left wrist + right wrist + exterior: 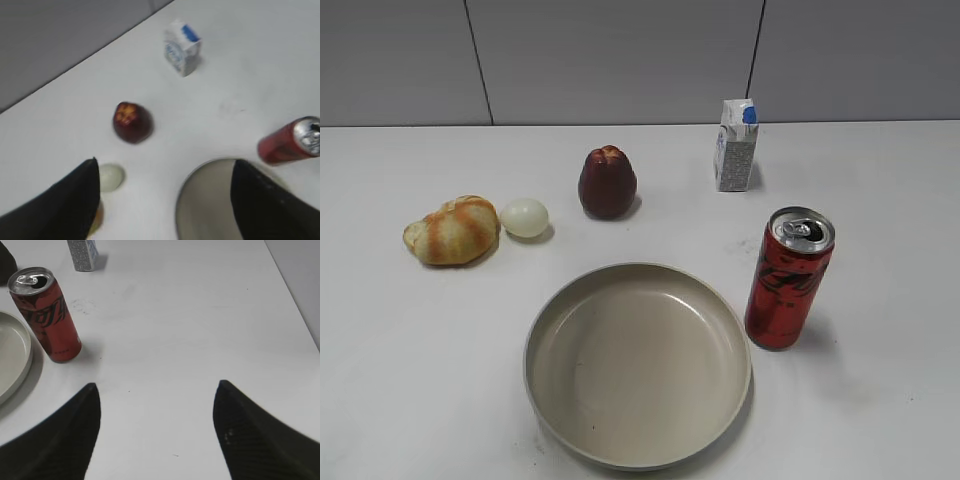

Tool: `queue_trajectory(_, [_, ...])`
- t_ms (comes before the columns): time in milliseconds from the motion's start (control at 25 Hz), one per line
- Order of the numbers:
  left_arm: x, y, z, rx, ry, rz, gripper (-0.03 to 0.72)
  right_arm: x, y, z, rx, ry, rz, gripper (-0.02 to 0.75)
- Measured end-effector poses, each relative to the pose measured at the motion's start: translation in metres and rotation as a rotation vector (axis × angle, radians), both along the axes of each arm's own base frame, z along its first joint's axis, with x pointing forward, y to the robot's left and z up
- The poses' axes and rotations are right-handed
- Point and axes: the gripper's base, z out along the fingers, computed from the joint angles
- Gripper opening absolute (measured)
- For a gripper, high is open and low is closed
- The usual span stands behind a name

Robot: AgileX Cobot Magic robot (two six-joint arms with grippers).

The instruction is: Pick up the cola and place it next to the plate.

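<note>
A: Quick L-to-R of the bench?

B: Bread roll [451, 230] twd left edge, egg [524, 217] touching or just beside it, dark red fruit [607, 182] mid-back, plate [552, 318] front-centre, carton [735, 145] back-right, cola [789, 278] right of plate.

A: Cola's state?

B: Upright, long axis vertical, tab end up. Sits just beside the plate rim, small gap, not touching. By my read it's already about where the task wants it.

A: Grippers?

B: Left gripper [165, 200]: jaws spread wide, nothing between, hanging over plate's left-back rim; cola is off to its right, past the plate. Right gripper [155, 432]: jaws also spread, empty, over bare bench nr the right edge. Neither shows in the exterior view.

A: Which arm's nearer?

B: Right, I'd say. Cola lies ahead and to its left, w/ clear bench between. Any grasp would want jaws coming in sideways across the can's body; plate rim on the far side leaves little room, so tipping is the risk.
</note>
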Motion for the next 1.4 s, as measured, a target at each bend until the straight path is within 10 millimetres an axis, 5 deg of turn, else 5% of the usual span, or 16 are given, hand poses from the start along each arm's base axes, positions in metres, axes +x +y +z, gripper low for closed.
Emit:
queue_trajectory(160, [0.000,0.057,-0.023,0.062,0.090,0.162,0.594,0.000,0.000,0.000,0.000,0.000,0.000,0.533])
queue_trajectory(280, [-0.017,0.097,-0.045,0.098,0.172,0.266,0.589,0.000,0.000,0.000,0.000,0.000,0.000,0.533])
queue_trajectory(640, [-0.115,0.187,-0.113,0.121,0.283,0.513,0.588,0.000,0.000,0.000,0.000,0.000,0.000,0.533])
queue_trajectory(1080, [-0.228,0.213,-0.139,-0.043,-0.055,0.601,0.588,0.000,0.000,0.000,0.000,0.000,0.000,0.533])
queue_trajectory(1400, [-0.248,0.214,-0.152,-0.111,-0.163,0.597,0.588,0.000,0.000,0.000,0.000,0.000,0.000,0.533])
